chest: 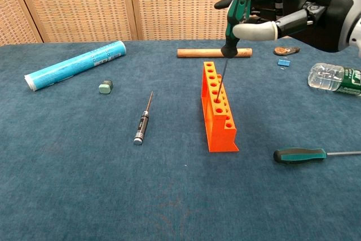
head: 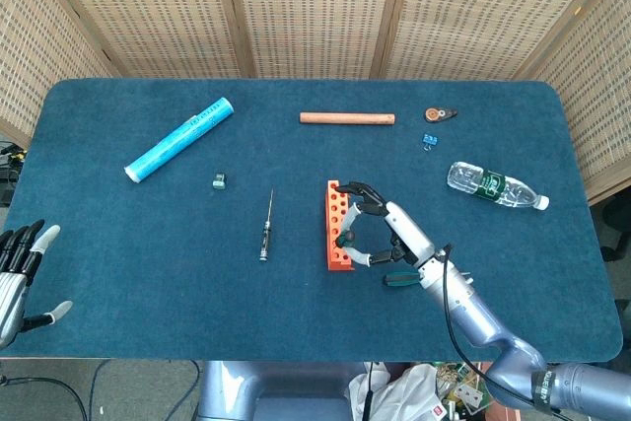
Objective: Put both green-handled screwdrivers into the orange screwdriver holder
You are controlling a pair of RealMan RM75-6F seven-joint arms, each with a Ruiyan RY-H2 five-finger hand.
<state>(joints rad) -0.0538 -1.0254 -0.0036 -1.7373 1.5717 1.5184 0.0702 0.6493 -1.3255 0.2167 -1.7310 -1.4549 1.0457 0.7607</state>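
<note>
My right hand [chest: 293, 9] pinches a green screwdriver [chest: 236, 18] upright, its tip in the orange holder [chest: 219, 111]. My left hand [head: 20, 273] rests spread, holding nothing. Another green screwdriver [chest: 302, 154] lies beside the holder.

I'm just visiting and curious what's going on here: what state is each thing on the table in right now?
Right hand: holds a green-handled screwdriver upright, tip in a holder hole.
Orange holder: standing.
Second green-handled screwdriver: lying flat, untouched.
Black screwdriver: lying flat.
Water bottle: on its side.
Blue tube: lying flat.
Left hand: open, empty.
</note>
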